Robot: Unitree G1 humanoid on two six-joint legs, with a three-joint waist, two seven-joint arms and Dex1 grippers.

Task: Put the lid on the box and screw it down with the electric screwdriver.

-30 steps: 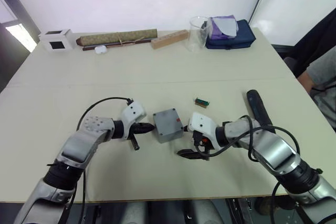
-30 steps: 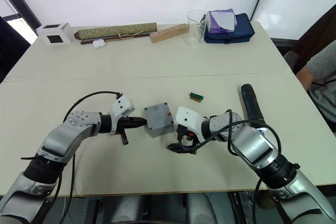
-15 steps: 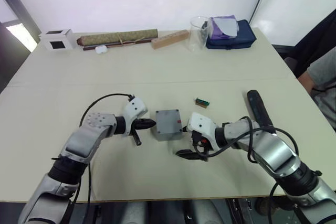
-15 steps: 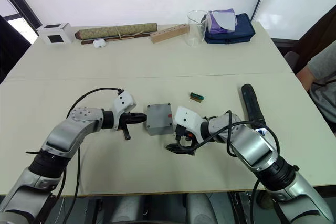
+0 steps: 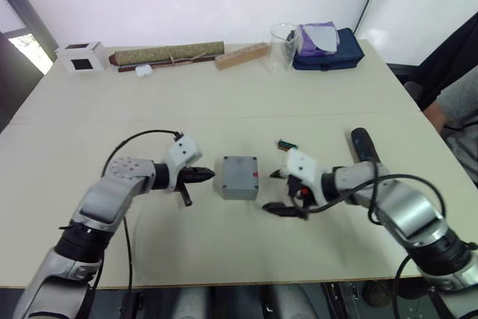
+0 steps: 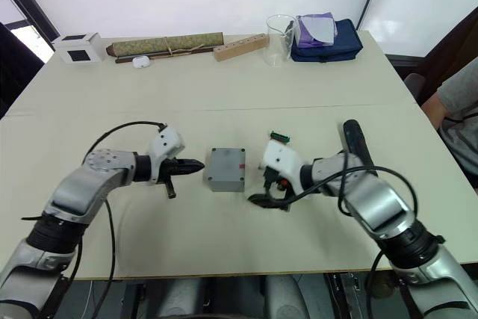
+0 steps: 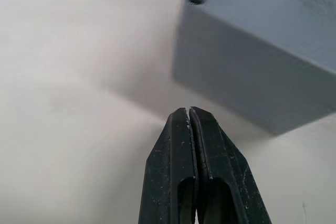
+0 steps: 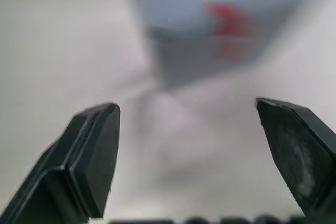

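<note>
The grey box [image 5: 238,191] stands on the table between my two grippers, a small red mark on its right side. The flat grey lid [image 5: 240,171] lies on top of it, closing it; a screw hole shows at one corner of the lid [image 7: 273,3]. My left gripper [image 5: 210,175] is shut and empty, its tip a short gap to the left of the box [image 7: 247,82]. My right gripper [image 5: 275,191] is open just to the right of the box, nothing between its fingers. The black electric screwdriver [image 5: 362,146] lies on the table behind my right forearm, partly hidden.
A small green and red part [image 5: 286,144] lies beyond the right gripper. Along the far edge stand a white cube [image 5: 81,56], a rolled mat [image 5: 168,54], a wooden block [image 5: 240,55], a glass beaker [image 5: 281,36] and a blue bag [image 5: 328,46]. A person [image 5: 457,102] sits at the right.
The box has turned square to the table edge. My left gripper has drawn back left off the box. My right gripper has moved right and up, away from the box's corner.
</note>
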